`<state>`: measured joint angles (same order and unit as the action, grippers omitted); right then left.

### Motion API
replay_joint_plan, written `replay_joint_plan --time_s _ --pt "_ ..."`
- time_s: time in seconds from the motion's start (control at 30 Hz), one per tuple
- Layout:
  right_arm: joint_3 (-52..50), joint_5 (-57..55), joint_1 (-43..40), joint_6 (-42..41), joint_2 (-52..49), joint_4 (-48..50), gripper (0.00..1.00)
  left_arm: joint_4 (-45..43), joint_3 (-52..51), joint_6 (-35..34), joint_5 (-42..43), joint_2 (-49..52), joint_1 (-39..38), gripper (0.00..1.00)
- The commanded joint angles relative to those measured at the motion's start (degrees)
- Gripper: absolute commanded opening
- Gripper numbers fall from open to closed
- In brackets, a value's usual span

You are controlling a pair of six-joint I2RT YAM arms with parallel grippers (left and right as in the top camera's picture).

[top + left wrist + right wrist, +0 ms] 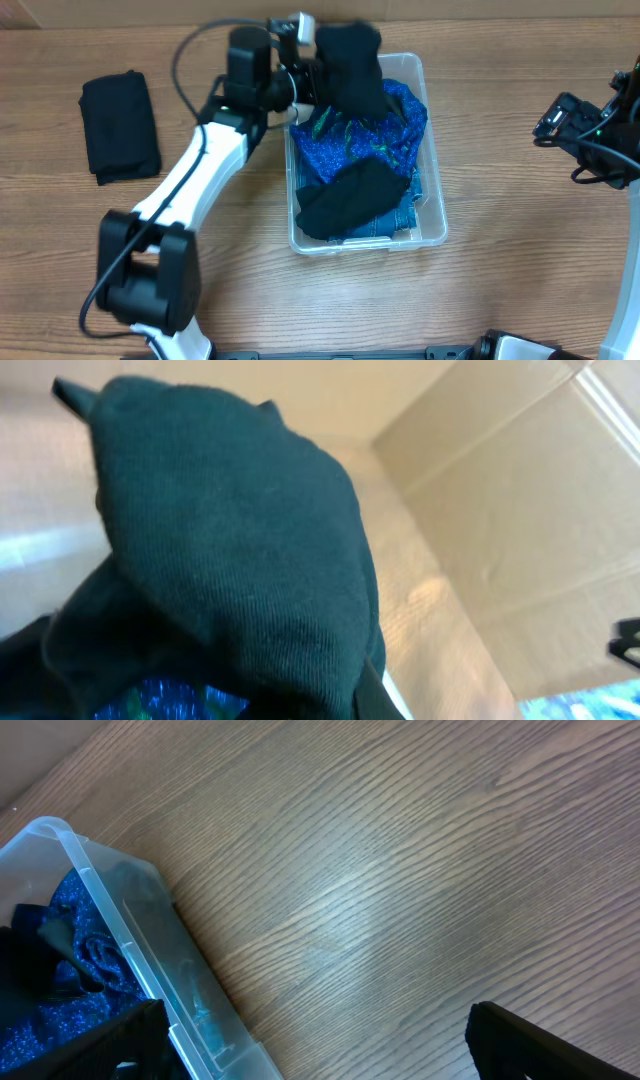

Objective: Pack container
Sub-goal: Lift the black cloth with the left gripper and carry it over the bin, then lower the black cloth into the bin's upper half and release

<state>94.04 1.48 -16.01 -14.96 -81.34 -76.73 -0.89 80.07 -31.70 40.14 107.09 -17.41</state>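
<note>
Overhead only: cloth point(120, 127) left of container point(436, 212).

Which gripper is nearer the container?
Left. The left gripper holds a black garment over the container, at its far corner; the right gripper is off to its right, apart.

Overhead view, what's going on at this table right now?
The left end effector holds a black cloth over the far end of the clear container, which already contains blue fabric, a black garment and some denim. Another folded black cloth lies on the table to its left. The right end effector sits open off to the side, holding nothing.
</note>
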Motion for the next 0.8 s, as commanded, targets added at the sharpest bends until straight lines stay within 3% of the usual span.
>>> replay_joint_plan --time_s 0.0,0.17,0.2,0.27,0.47,0.6,0.73,0.77 --pt "0.1 -0.3 0.2 0.2 0.0 0.3 1.0 7.3 1.6 -2.2 6.8 3.5 -2.7 0.04" --pt "0.1 -0.3 0.2 0.2 0.0 0.3 1.0 13.9 1.6 -2.2 7.4 5.4 -4.2 0.04" --pt "0.1 -0.3 0.2 0.2 0.0 0.3 1.0 14.3 1.6 -2.4 7.6 5.4 -4.2 0.14" --pt "0.1 -0.3 0.2 0.2 0.0 0.3 1.0 14.3 1.6 -4.0 8.2 5.4 -4.2 0.43" --pt "0.1 -0.3 0.2 0.2 0.0 0.0 1.0 9.1 1.7 -8.7 11.3 5.2 -2.1 0.6" --pt "0.1 -0.3 0.2 0.2 0.0 0.1 1.0 3.1 1.8 -11.6 11.6 3.6 1.2 0.65" --pt "0.1 -0.3 0.2 0.2 0.0 0.1 1.0 -0.6 1.9 -11.6 10.4 0.0 3.5 0.78" --pt "0.1 -0.3 0.2 0.2 0.0 0.1 1.0 -1.1 1.9 -11.1 9.3 -1.3 4.0 0.88"
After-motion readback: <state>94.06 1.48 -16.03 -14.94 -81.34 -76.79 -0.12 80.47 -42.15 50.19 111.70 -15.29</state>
